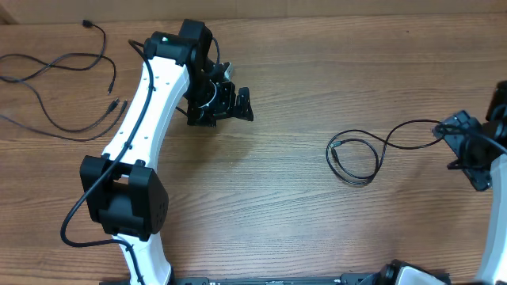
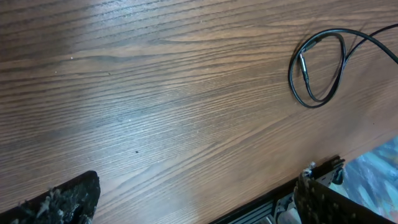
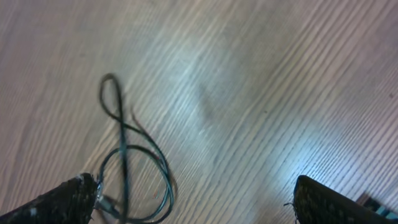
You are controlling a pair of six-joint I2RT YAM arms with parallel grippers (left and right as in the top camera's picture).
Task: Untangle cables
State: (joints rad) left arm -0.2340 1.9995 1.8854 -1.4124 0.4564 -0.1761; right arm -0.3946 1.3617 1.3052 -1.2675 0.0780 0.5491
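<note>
Probably a robot lab, wood-grain table (image 1: 285,229), white arm (image 1: 150,103)

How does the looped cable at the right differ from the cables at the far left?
The looped cable is curled into a small coil; the left cables lie spread in long open curves. The looped cable runs toward the right gripper; the left cables lie beyond the left arm. Both are thin and black.

Brown wood-grain table (image 1: 301,229) fills the overhead view; grain runs left to right. Soft glare shows in the right wrist view.
</note>
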